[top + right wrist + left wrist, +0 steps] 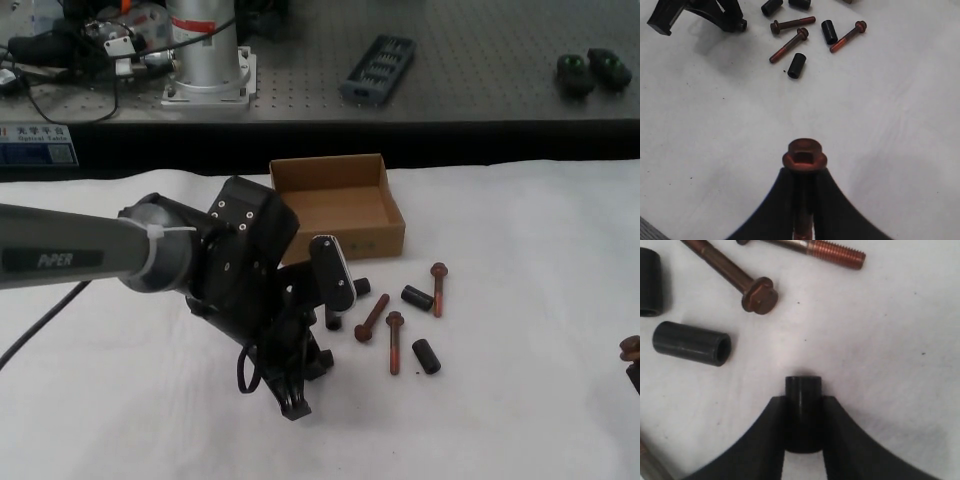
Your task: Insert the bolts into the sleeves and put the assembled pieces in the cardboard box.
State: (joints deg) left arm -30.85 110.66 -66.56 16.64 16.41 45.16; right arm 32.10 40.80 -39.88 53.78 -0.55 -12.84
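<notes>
Left gripper (pixel 804 401): jaws closing on a black sleeve (pixel 803 387), over the white cloth (pixel 890 365). Right gripper (pixel 805 174): jaws clamped on the shank of a copper-coloured bolt (pixel 805 155), head outward, well apart from the left arm (bolt and sleeve not yet mated).

Progress, as judged: first pair nearly in hand, no insertion done, nothing boxed.

Past the left gripper lie three loose bolts (pixel 394 340) and several loose sleeves (pixel 426 355). They lie close together and could crowd later picks.

Cardboard box (pixel 375 238) sits just beyond them, open, interior bare. The left arm stands beside its near corner.

Farthest: a dark bench with a metal post base (pixel 208 75) and a ribbed dark tray (pixel 377 65).
</notes>
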